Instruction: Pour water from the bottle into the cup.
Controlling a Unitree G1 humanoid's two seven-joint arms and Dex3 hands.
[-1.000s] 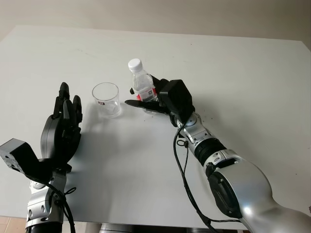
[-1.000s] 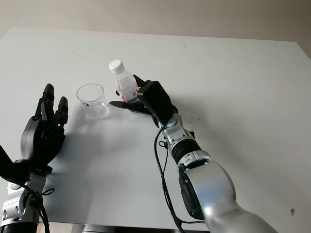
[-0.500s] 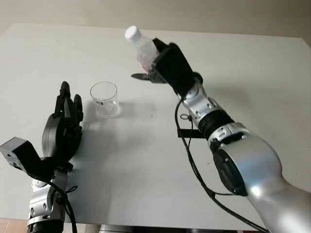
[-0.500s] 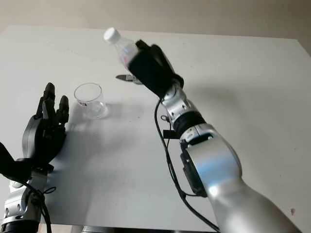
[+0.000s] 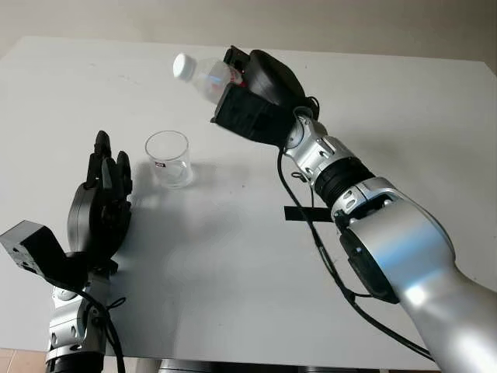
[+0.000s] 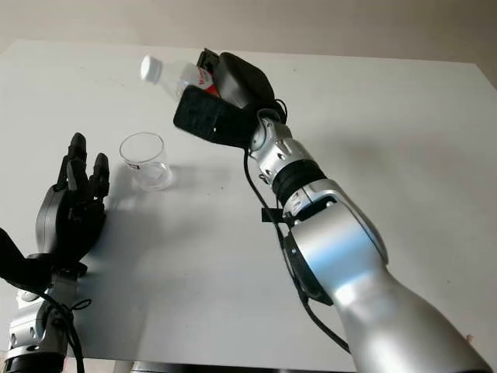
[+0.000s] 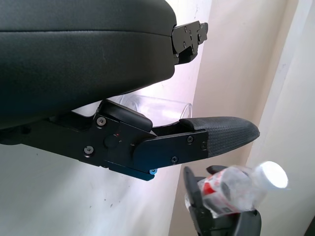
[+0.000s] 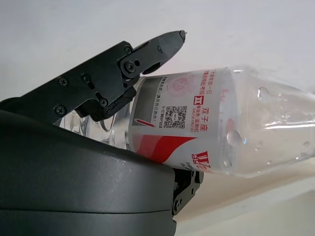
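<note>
A white desk point(image 5: 435, 116) fills the room's foreground, its far edge meeting a plain beige wall point(image 5: 311, 23). Even light casts soft shadows across the top, and a strip of tan floor point(image 5: 12, 359) shows below the near edge.

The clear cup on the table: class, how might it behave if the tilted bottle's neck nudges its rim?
The cup looks thin, clear and empty, so probably light: it may slide or tip. No hand steadies it; the left hand is open beside it.

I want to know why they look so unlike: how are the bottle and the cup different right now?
The bottle is in the air, tipped sideways in the right hand; the cup stands upright on the table. The bottle wears a white cap; the cup is open-topped. Both are clear plastic.
</note>
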